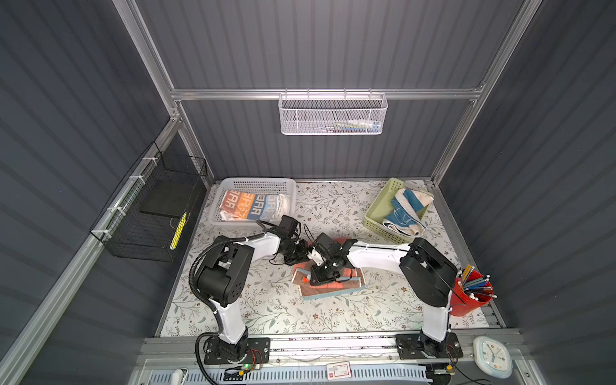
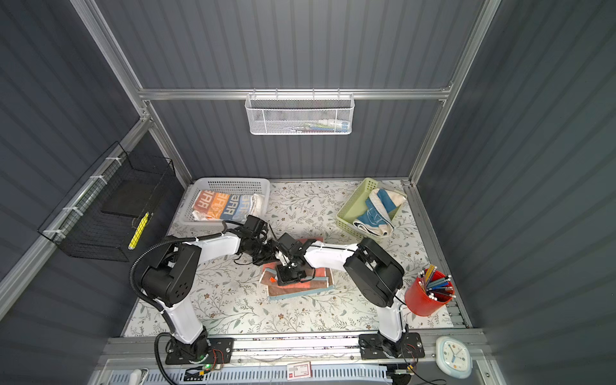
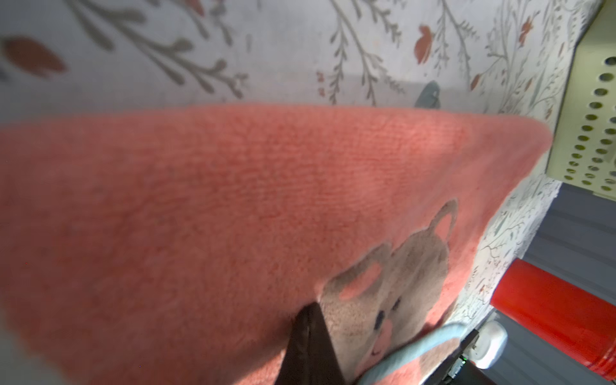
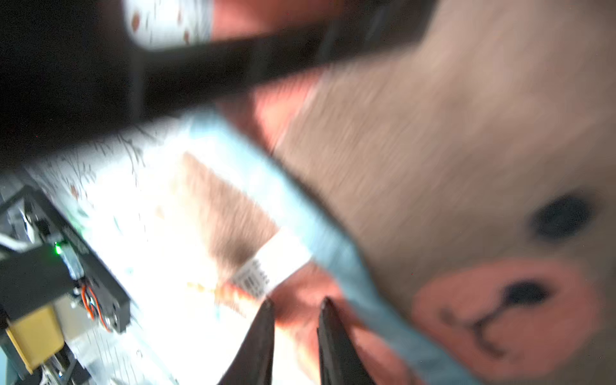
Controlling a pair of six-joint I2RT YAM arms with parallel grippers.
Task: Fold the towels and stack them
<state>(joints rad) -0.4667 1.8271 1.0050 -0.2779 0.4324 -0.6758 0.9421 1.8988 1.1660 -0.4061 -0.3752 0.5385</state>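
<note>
Nearest us: clock [image 1: 492, 358] by the front rail's right end, then a red cup [image 1: 473, 295] of pencils at the right edge of the floral covering [image 1: 293, 313].

Mid-table we have the coral towel [image 1: 340, 286]. It is folded, with a bear face and light-blue trim showing. Both arms meet over its left half.

Right gripper [image 4: 296, 320] is down on the towel's near-left part. Its fingers stand a narrow gap apart with coral cloth showing through the gap, next to the white care label [image 4: 266, 270]. We read that as no pinch on the towel, though the wrist view is blurred.

Left gripper [image 3: 310, 320] is at the towel's far-left side. Its jaws are fully together, tips pushed into the pile beside the bear print. We can't tell if any cloth is caught.

Further back, the orange-blue lettered towel [image 1: 250, 204] lies folded in the white basket [image 1: 256, 182], far left. The cream-and-blue towel [image 1: 405, 210] is bunched in the green basket [image 1: 376, 213], far right.

A white mesh basket [image 1: 333, 115] hangs on the back wall.
</note>
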